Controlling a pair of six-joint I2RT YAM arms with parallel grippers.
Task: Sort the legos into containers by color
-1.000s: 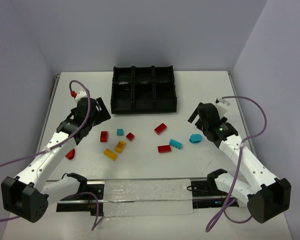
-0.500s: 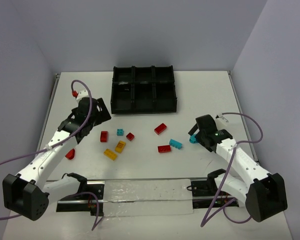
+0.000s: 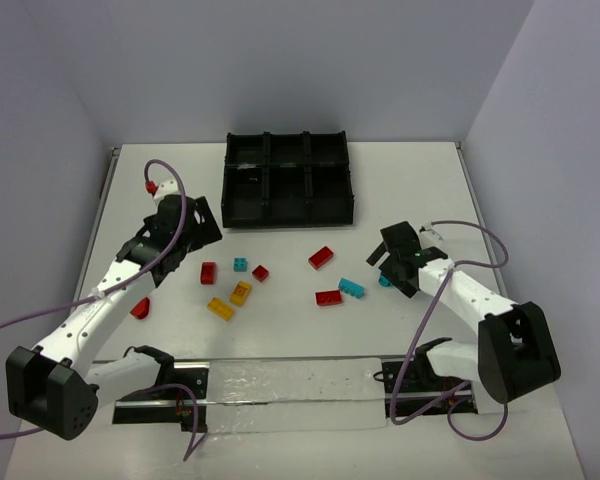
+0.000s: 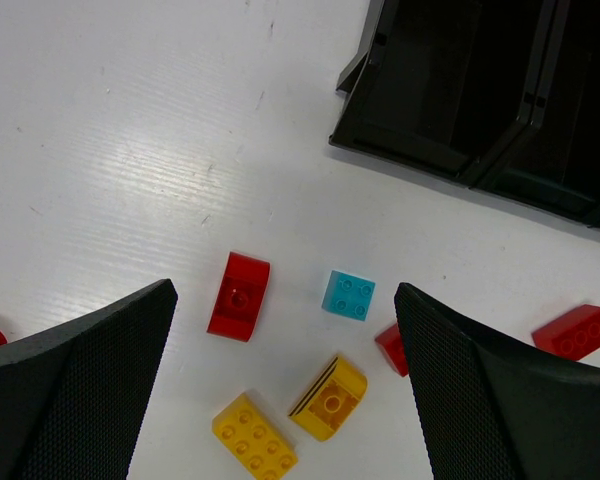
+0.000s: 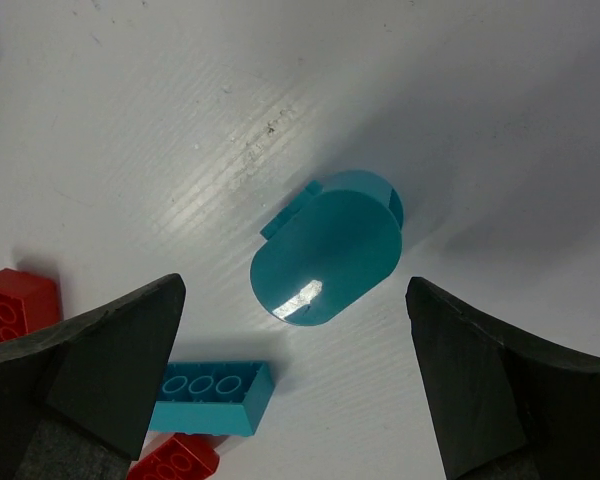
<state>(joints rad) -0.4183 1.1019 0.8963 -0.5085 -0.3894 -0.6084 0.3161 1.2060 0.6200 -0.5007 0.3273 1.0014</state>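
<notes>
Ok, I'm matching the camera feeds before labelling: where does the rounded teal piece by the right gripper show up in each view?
Top external: the rounded teal piece lies right of centre, partly hidden under the right gripper.
Left wrist: not in it.
Right wrist: mid-frame, between the open jaws.
Shared landmark: the long teal brick, just left of it from above, at lower left in the right wrist view.

Tray: I see the black divided tray (image 3: pixel 288 136) at the far middle of the counter (image 3: pixel 420 180).
Left pincer (image 3: pixel 198 222): near the tray's near-left corner, apart from the bricks.
Right pincer (image 3: pixel 394 262): low on my right, fingers spread, over a cyan piece (image 3: pixel 384 281) I only partly see.
Red bricks (image 3: pixel 321 257): scattered between the arms.
Yellow bricks (image 3: pixel 241 292): two, just beside each other.
Cyan bricks (image 3: pixel 351 288): two, well apart.
Lone red brick (image 3: pixel 140 308): beside the left arm.
</notes>
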